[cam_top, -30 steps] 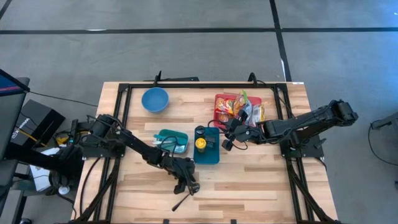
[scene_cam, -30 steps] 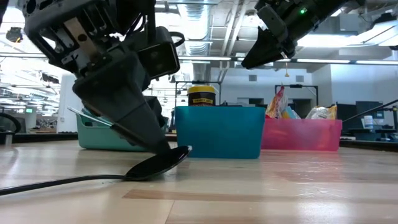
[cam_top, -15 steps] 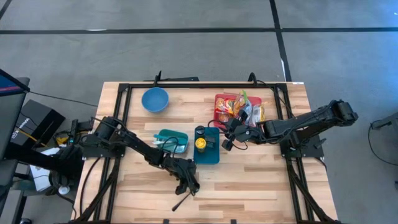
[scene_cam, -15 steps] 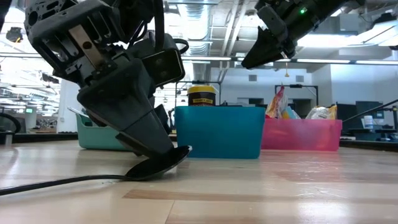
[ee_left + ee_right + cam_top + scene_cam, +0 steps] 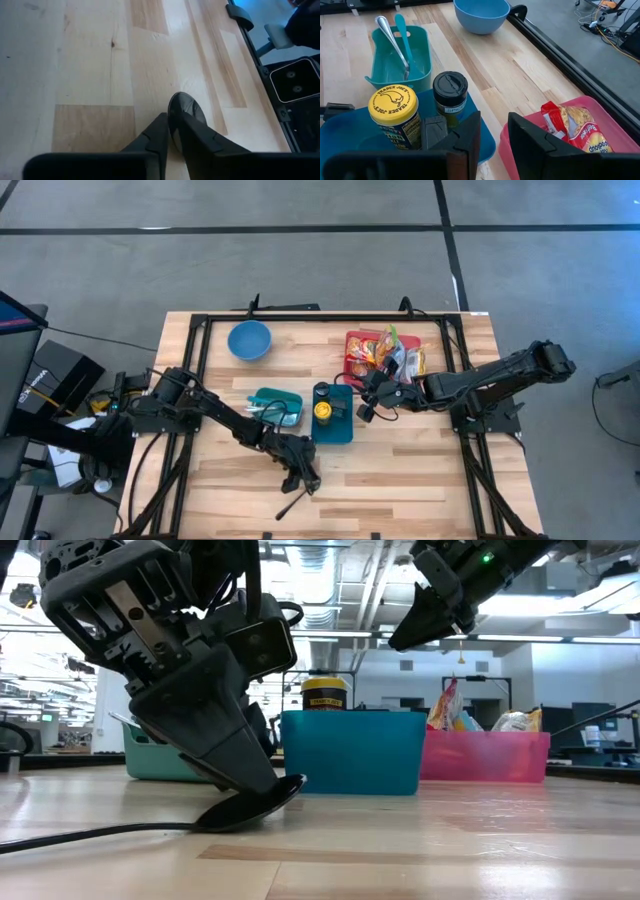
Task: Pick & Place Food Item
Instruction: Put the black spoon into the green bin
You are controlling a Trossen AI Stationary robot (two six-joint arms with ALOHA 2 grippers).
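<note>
A black spoon [image 5: 295, 502] lies on the wood table near its front edge, with its handle [image 5: 90, 833] flat on the boards. My left gripper [image 5: 172, 117] is down at the spoon's bowl and still a little open. My right gripper [image 5: 494, 122] hangs open above the table, between the blue bin [image 5: 332, 420] and the pink tray [image 5: 385, 352] of food packets [image 5: 577, 127]. Nothing is between its fingers. My left gripper does not yet pinch the spoon's bowl [image 5: 186, 106] between its two fingers. The fingers [image 5: 235, 765] slant down at it from the table's left and far side. The bowl's free end [image 5: 295, 783] sits a little off the boards, and the handle lies on the table.
The blue bin holds a yellow-lidded jar [image 5: 392, 107] and a black-lidded jar [image 5: 450, 90]. A teal tray [image 5: 277, 407] with utensils stands to its left. A blue bowl [image 5: 249, 339] sits at the back. Black frame rails [image 5: 195, 380] run along the table's sides.
My left gripper has sunk a little onto the spoon's bowl. The spoon lies where it was.
</note>
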